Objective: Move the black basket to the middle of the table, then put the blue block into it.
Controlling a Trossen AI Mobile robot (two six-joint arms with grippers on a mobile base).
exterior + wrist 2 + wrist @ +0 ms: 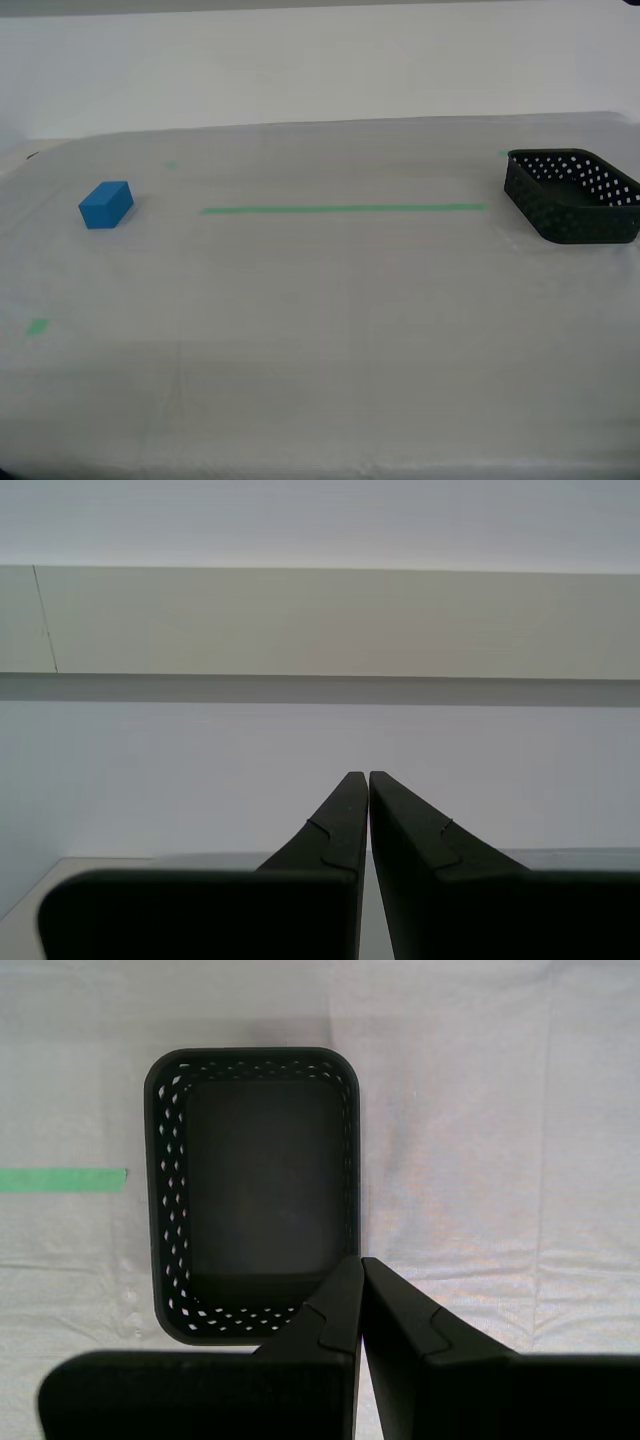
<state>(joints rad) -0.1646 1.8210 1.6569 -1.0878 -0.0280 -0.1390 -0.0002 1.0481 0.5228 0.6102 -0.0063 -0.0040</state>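
The basket (pixel 573 197) sits at the far edge of the table (pixel 320 340) on the exterior view's right, just past the end of the green tape line (pixel 345 209). It is upright and empty. The block (pixel 106 204) lies well apart from it, on the exterior view's left, resting flat on the cloth.

My first gripper (pixel 361 1265) hangs above the basket, its tips over the rim of one short wall, jaws closed together and holding nothing. My second gripper (pixel 368 778) is likewise closed and empty, pointed at a bare wall, away from the work. Neither arm shows in the exterior view.

Judgement: the first step, shifting the basket to mid-table, is not yet begun. The next move calls for parting the first gripper's jaws, lowering them astride that wall, and clamping before dragging the basket along the tape line.
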